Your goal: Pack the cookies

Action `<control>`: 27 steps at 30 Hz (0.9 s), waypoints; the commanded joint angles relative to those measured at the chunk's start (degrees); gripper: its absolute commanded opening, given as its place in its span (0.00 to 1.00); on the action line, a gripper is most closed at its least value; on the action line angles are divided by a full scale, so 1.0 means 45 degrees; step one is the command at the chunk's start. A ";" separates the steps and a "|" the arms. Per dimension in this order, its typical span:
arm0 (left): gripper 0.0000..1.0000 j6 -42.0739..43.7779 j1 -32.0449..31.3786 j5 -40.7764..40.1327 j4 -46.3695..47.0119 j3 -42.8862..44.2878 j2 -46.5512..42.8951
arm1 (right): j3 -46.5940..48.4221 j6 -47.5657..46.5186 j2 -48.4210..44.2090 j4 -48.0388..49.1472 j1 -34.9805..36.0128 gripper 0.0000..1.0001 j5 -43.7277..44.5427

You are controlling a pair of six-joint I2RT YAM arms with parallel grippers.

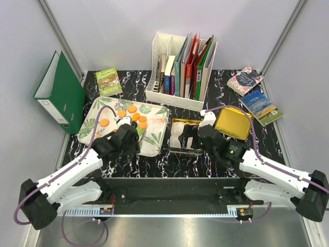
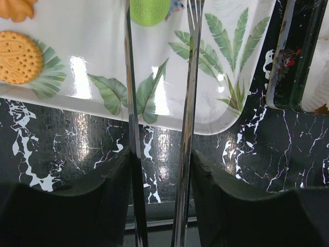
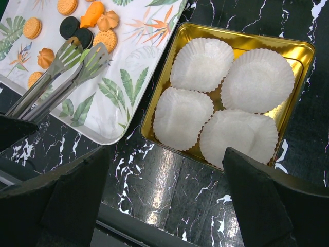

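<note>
Black marble table (image 1: 169, 159) fills the top view. White file holder (image 1: 175, 98) with books stands top centre, green binder (image 1: 64, 90) at far left. Loose books: one upper left (image 1: 108, 81), two upper right (image 1: 245, 81) (image 1: 261, 106).

Leaf-print tray (image 1: 154, 138) sits centre left. Gold tin (image 3: 303, 54) is just right of it, not touching. Gold lid (image 1: 232, 123) lies right of the tin.

Left gripper (image 2: 160, 175) sits at the tray's lower edge, fingers clamped on metal tongs (image 3: 61, 77). The tongs reach up over the tray with their two arms slightly apart. Right gripper (image 3: 164, 154) hangs at the tin's lower edge, fingers spread wide with nothing between them.

Cookies (image 1: 132, 109) are all on the tray, in its upper half; none in the tin. Orange ones (image 3: 32, 27) are scattered at upper left of the right wrist view, with two black cookies (image 3: 69, 27) just above the tong tips. Green cookie (image 2: 149, 10) shows between the tong arms at the top of the left wrist view; can't tell if it's touched.

Four white pleated paper cups (image 3: 201, 64) fill the tin.
</note>
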 commanded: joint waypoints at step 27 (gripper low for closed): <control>0.35 -0.0354 -0.0119 -0.0091 0.0007 -0.0570 -0.0631 | 0.0008 0.0111 0.0090 0.0427 0.0076 1.00 0.0253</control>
